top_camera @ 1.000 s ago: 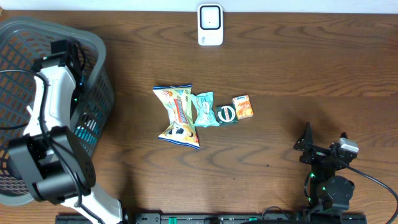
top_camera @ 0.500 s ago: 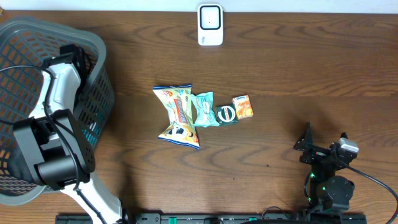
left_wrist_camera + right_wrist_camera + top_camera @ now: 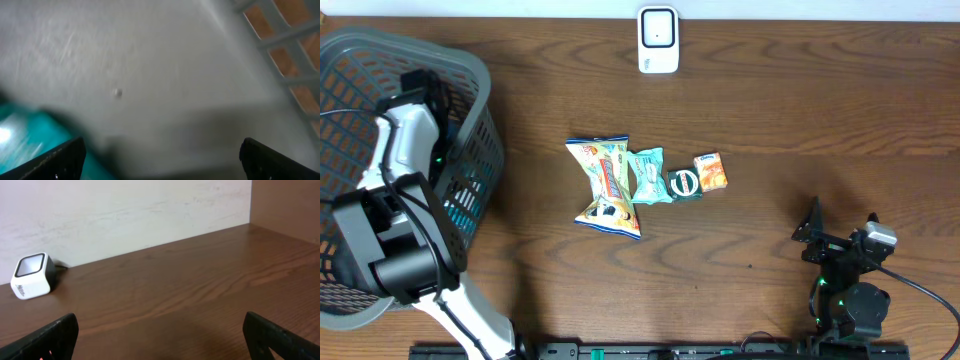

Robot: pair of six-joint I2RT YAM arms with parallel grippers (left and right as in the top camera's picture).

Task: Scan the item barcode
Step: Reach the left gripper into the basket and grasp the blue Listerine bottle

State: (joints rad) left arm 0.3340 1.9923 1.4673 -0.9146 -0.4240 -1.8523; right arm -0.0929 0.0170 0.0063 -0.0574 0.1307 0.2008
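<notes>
Deep in the grey basket (image 3: 485, 110) at the left edge of the table (image 3: 800, 120) with the left gripper (image 3: 161, 157), claw spread wide, pinching nothing, a blurred teal shape (image 3: 30, 135) beside one tip. Parked near right with the right gripper (image 3: 842, 222), likewise splayed and empty. Lined up mid-table, well apart from both: snack bag (image 3: 605, 187), teal packet (image 3: 648, 175), round green item (image 3: 684, 183), orange packet (image 3: 711, 171). At the far edge, the white scanner (image 3: 658, 40)

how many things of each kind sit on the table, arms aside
snack packets: 4 (yellow bag, teal packet, dark green packet, orange packet)
barcode scanner: 1
grey basket: 1
total: 6, basket contents not counted
</notes>
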